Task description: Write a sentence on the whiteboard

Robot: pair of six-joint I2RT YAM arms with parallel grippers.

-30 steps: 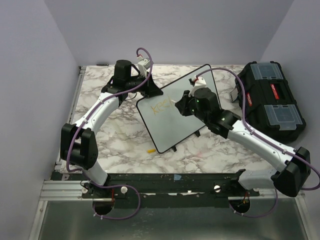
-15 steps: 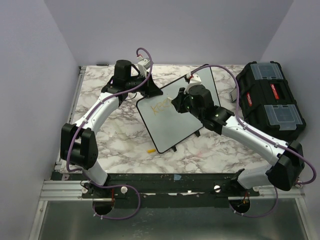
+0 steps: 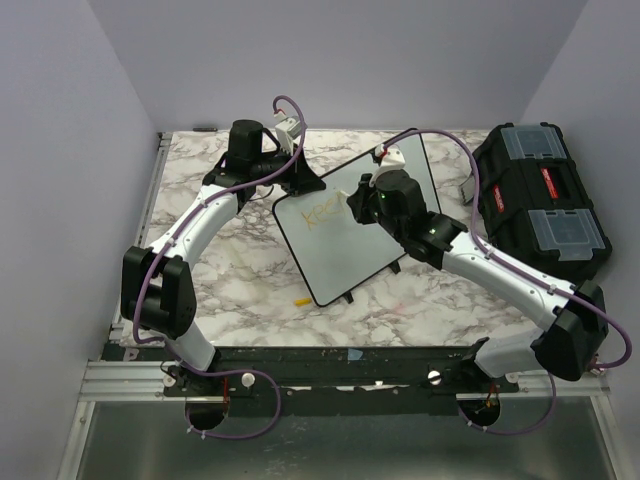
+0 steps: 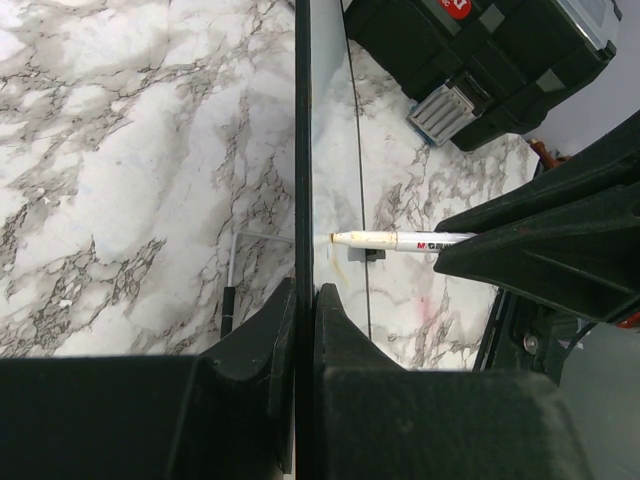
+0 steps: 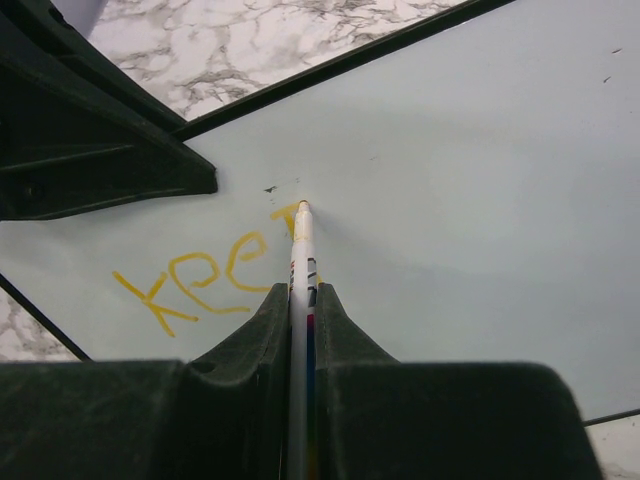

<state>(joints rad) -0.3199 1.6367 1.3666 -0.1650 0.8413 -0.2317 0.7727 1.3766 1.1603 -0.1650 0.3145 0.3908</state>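
Right end effector (image 5: 301,300) is clamping a marker (image 5: 300,250), tip touching the whiteboard (image 5: 460,150) at three o'clock of the sentence (image 5: 200,285); left end effector (image 4: 305,300) is clamping the rim.

Top camera: high at the near edge, looking down over the table (image 3: 240,285). Wrist cameras: close, left edge-on, right face-on to the whiteboard (image 5: 450,150), shared by all.

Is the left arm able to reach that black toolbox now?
Probably not: the left arm has its jaws shut on the whiteboard, and the toolbox sits beyond the right arm.
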